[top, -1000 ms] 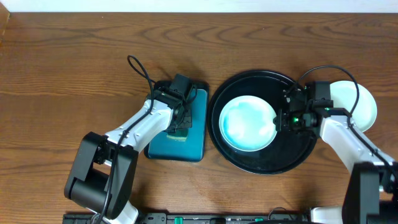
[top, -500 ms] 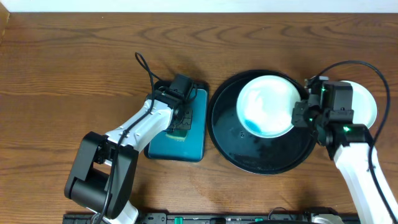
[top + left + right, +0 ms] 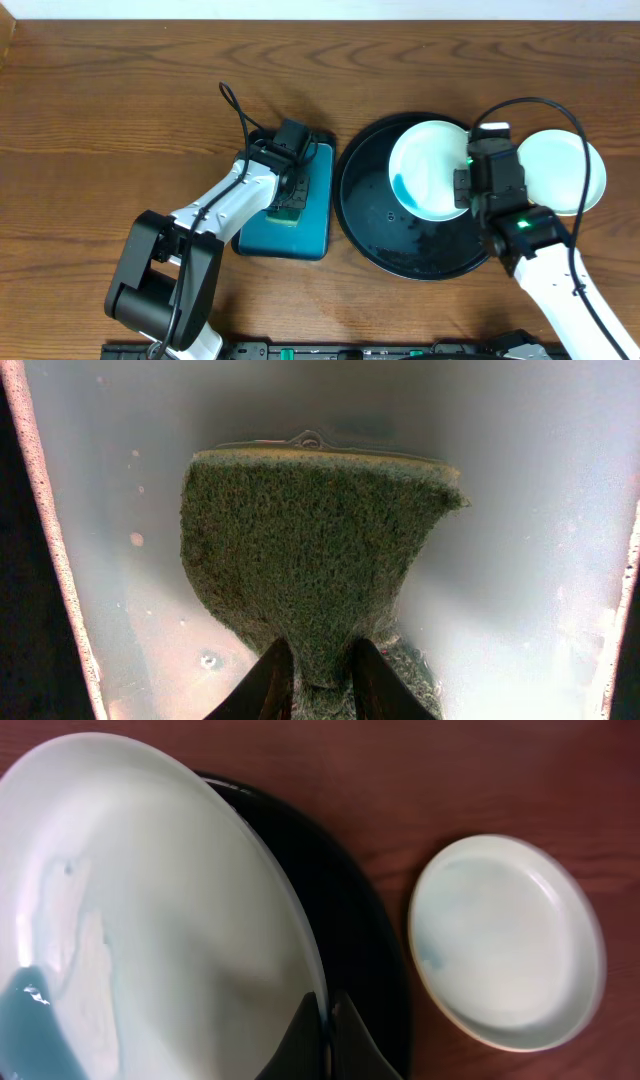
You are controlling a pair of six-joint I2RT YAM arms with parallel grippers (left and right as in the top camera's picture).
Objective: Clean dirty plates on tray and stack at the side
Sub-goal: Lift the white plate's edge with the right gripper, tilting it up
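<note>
A pale plate (image 3: 425, 170) with a blue-green smear (image 3: 30, 1010) hangs tilted over the back right of the round black tray (image 3: 400, 245). My right gripper (image 3: 462, 187) is shut on its right rim, and the right wrist view shows both fingers pinching that edge (image 3: 325, 1020). A second pale plate (image 3: 575, 165) lies flat on the table right of the tray, also visible in the right wrist view (image 3: 505, 940). My left gripper (image 3: 315, 665) sits low over the teal tray (image 3: 310, 235), its fingers pinching a green scouring sponge (image 3: 310, 550).
The teal tray lies just left of the black tray, nearly touching it. Droplets of water lie on the black tray's floor (image 3: 420, 235). Brown wooden table (image 3: 120, 100) stretches to the left and back. The right arm's cable loops above the plates.
The right gripper has lifted the smeared plate from the tray's middle and carried it right and back, turning at the wrist. The left arm has stayed over the teal tray.
</note>
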